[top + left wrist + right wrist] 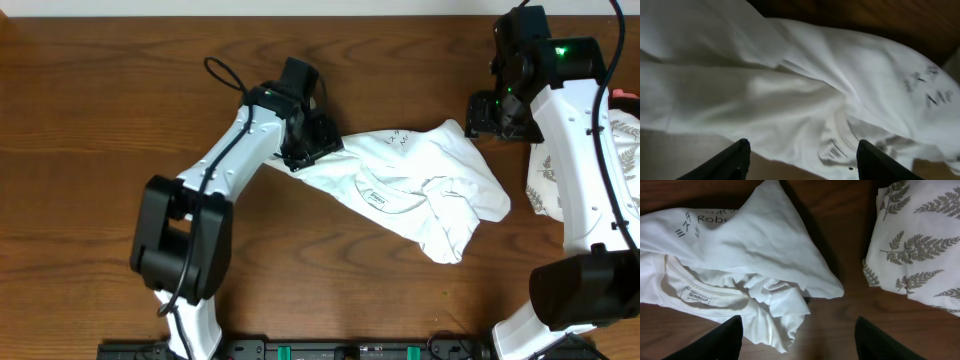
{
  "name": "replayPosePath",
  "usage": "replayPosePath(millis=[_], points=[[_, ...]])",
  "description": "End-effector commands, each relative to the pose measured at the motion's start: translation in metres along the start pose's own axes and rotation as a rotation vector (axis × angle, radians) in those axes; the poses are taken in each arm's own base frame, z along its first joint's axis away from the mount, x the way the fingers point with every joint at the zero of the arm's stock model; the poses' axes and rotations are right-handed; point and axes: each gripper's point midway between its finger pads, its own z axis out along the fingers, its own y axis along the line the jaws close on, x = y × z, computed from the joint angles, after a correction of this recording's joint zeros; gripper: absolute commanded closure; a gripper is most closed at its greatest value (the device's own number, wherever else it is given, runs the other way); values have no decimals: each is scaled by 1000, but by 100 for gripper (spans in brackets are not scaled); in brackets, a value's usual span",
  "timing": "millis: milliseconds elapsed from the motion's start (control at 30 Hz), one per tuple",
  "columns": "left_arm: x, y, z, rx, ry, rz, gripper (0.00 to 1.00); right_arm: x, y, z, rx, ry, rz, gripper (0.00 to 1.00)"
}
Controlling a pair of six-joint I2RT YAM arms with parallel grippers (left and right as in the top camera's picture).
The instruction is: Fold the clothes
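A white T-shirt (420, 195) lies crumpled near the middle of a dark wooden bench (100, 100), neck opening up and its collar label (692, 298) showing, one part thrown across the rest in a loose flap. The grey lettering (700, 222) sits on the far side of the heap, so the garment is bunched rather than spread and no fold is started.

The left end effector (318, 148) moves above the shirt's left end, its two fingers (735, 159) wide apart with cloth just ahead of them and nothing pinched between. The right end effector (480, 115) hangs beside the shirt's upper right corner, also open and empty, part of the shirt and bare bench in view between its fingers (715, 340).

Each arm flanks one end of the shirt, probably so the pair can take opposite edges and draw the fabric flat. How far the left fingertips are above the cloth is hard to tell from the dim wrist view.

A fern-print cloth (920, 240) lies apart at the right edge of the bench, clear of the work.
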Motion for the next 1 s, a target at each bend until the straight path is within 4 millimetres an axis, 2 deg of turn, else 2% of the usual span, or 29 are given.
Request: replayPosePath(millis=[0,200,367,567,867,967], points=[[-6,10,10,-44,-10,-30,31,1,-5,-5,10,-10,-6,30],[-3,20,25,-75,23,-56,32,4,-6,-5,13,2,-7,30],[-3,23,27,-86,21,-58,32,5,-6,-5,13,5,-7,30],[-4,35,30,-171,-18,-69,32,6,-7,-5,15,10,-8,30],[6,51,51,-247,22,-74,34,9,-7,-5,17,21,-9,30],[7,55,56,-258,34,-78,41,9,-7,-5,18,22,-10,30]])
